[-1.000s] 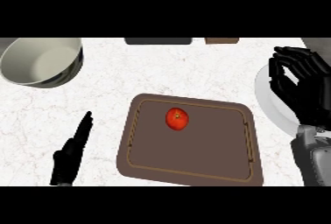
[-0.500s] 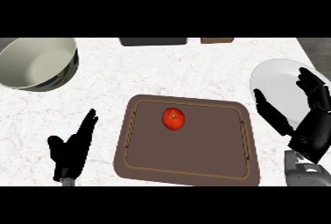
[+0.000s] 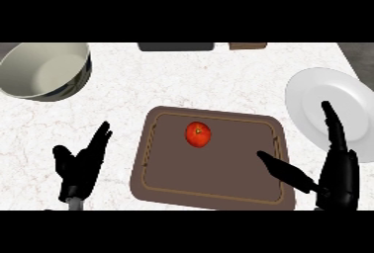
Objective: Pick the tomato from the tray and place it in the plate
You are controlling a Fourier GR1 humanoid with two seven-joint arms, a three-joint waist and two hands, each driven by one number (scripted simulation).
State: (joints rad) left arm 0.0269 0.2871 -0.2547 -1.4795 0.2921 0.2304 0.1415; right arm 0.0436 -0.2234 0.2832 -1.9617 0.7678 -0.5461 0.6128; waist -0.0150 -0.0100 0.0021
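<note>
Tomato [image 3: 198, 134] sitting on the brown tray [image 3: 219, 192], both hands open.

Right hand [image 3: 337, 173] is straddling the tray's right edge and white plate [image 3: 318, 94]; left hand [image 3: 79, 165] is resting left of the tray.

The tomato [image 3: 198, 134] is bright red with a small dark spot at its stem, and it lies on a dark brown tray [image 3: 219, 185] edged with a thin lighter tan line. The plate [image 3: 310, 99] is plain white, the bowl [image 3: 45, 71] pale cream inside with a dark patterned outer wall, and the counter [image 3: 190, 79] white marble with faint reddish veining. Both the left hand [image 3: 79, 168] and the right hand [image 3: 337, 173] are black.
</note>
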